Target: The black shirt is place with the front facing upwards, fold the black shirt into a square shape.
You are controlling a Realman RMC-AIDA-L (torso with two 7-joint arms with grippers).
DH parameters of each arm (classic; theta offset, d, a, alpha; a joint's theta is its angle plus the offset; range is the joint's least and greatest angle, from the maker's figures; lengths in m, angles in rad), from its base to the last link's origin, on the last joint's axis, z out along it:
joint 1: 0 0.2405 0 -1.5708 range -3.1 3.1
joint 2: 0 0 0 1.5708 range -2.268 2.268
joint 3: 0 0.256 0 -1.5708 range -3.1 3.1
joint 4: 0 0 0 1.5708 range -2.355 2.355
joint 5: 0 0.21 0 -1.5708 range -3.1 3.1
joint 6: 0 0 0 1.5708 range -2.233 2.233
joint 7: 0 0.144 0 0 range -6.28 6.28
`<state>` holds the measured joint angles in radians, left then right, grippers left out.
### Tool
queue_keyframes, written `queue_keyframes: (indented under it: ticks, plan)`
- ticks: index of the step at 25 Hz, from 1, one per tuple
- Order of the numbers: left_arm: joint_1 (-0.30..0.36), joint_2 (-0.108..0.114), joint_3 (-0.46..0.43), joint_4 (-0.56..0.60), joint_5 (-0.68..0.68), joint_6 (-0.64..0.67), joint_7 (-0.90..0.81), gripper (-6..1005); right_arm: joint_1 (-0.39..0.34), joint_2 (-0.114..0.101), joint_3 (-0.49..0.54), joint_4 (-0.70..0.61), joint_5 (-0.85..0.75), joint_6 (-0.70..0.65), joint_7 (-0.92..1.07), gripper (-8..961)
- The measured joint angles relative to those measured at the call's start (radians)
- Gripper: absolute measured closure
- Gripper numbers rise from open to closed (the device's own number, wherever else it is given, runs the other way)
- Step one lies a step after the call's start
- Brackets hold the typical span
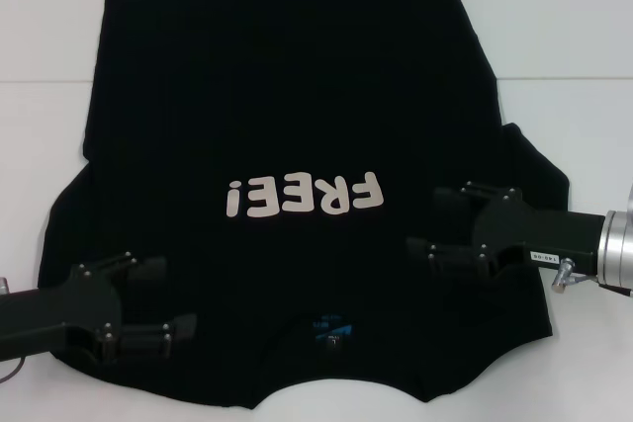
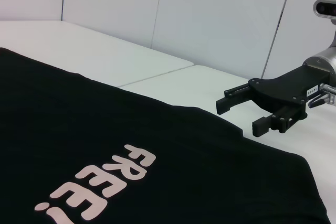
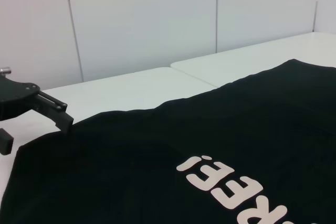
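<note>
The black shirt [image 1: 277, 76] lies spread flat on the white table [image 1: 49, 27], front up. Its cream "FREE!" letters [image 1: 302, 196] are at the middle, and the small blue neck label [image 1: 331, 327] is at the near edge. My left gripper [image 1: 178, 295] is open over the shirt's near left shoulder. My right gripper [image 1: 423, 220] is open over the right shoulder, beside the letters. The left wrist view shows the right gripper [image 2: 236, 118] held a little above the shirt [image 2: 105, 124]. The right wrist view shows the left gripper [image 3: 37, 134] at the edge of the shirt [image 3: 210, 129].
Bare white table surrounds the shirt on the left, right and far sides. A seam between two tabletops [image 1: 554, 77] runs across the far part. White wall panels [image 2: 210, 14] stand behind the table.
</note>
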<state>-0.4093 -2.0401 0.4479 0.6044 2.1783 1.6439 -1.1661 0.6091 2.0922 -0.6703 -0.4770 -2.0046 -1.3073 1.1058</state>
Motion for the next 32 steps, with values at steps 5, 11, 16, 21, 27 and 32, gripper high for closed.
queue_keyframes:
  ticks: [5,11,16,21,27,32]
  plan:
    - [0.001,0.000,0.000,0.000,0.000,0.000,-0.004,62,0.003,0.001,0.000,0.000,0.001,0.001,0.001,88]
    - [0.001,0.001,-0.002,0.000,0.000,0.000,-0.007,63,0.003,0.002,0.001,0.000,0.001,0.001,0.002,88]
    - [-0.015,0.018,-0.016,0.011,-0.001,-0.014,-0.238,63,0.004,0.002,0.005,0.000,0.001,0.002,0.003,88]
    - [-0.067,0.110,-0.020,-0.001,0.040,-0.002,-0.718,64,0.005,0.002,0.004,0.000,0.001,0.012,0.004,89]
    - [-0.076,0.184,-0.033,0.012,0.080,-0.084,-1.138,65,0.006,0.002,0.001,0.000,-0.002,0.017,0.018,88]
    - [-0.070,0.197,-0.071,-0.022,0.130,-0.173,-1.235,67,0.010,0.002,0.000,0.000,-0.003,0.017,0.022,88]
